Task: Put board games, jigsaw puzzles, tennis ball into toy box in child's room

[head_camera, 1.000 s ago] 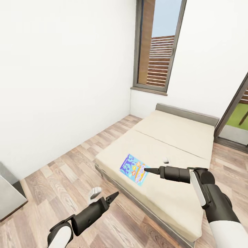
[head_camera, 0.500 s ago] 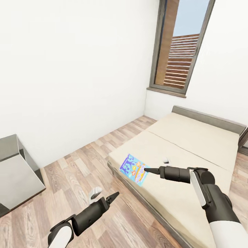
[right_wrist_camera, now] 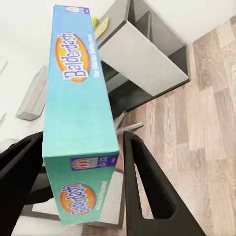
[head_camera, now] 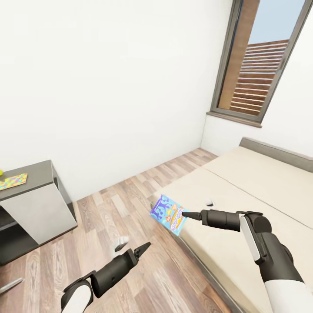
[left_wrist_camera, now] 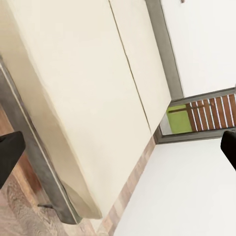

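At the left edge of the head view stands the table, with a dark grey top and a light grey side panel, and on its top lies a jigsaw puzzle, a thin many-coloured square, with a small yellow-green ball just beside it at the frame border. In the lower left of the same view the left gripper hangs over the wooden floor; its jaws stand apart and nothing is between them, and the left wrist view shows its two dark fingertips at opposite edges with only the mattress and wall between. Near the centre, the blue board game is held in the air, tilted, above the edge of the bed. The right gripper reaches from the lower right and is closed on this box; in the right wrist view the box, lettered Balderdash, sits between the black fingers. At the upper right there is a tall window.
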